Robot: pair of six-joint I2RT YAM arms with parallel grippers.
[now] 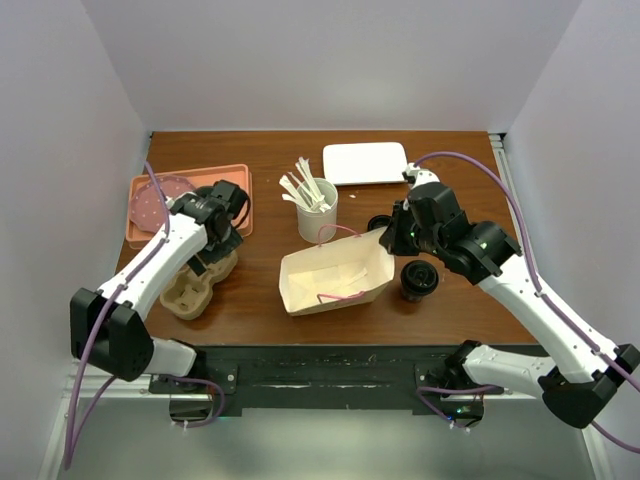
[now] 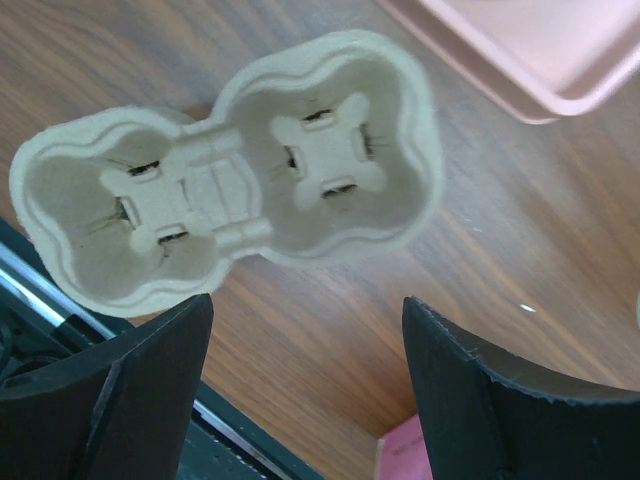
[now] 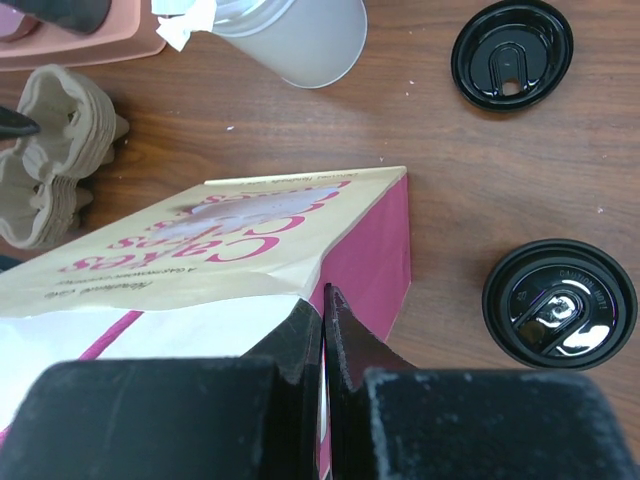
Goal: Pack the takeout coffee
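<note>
Wooden desk (image 1: 250, 300) under everything, pale walls (image 1: 300, 60) on three sides. Over its left part the left arm (image 1: 160, 265), over its right part the right arm (image 1: 520, 285), both bent in toward the middle.

In the middle, largest of the loose things: a cream paper bag (image 1: 335, 275) with pink handles and a pink side panel, standing upright, mouth gaping, white inside showing from above. Right pincer (image 3: 322, 305) pressed together at the bag's right end, pinching the paper rim where white lining meets pink panel.

At far left, a pink tray (image 1: 205, 172) with a round speckled pink disc (image 1: 150, 208) in it, both partly hidden under the left arm. At the back, right of centre, a flat white box (image 1: 365, 162).

Toward the left front, just in front of the tray, a pulp two-cup carrier (image 2: 250, 190), both wells facing up. Left pincer (image 2: 305, 305) spread wide, hanging above the carrier and touching nothing.

Behind the bag, close to its far edge, a tall white cup (image 1: 318, 222), upright, holding pale stirrers (image 1: 305, 185).

Takeout coffee (image 1: 420, 280): upright on the desk just right of the bag's right end, outside the bag, black lid on, near the right pincer yet apart from it.

Farther back, a second black lid (image 3: 512, 52) flat on the wood, between the coffee and the white box.
</note>
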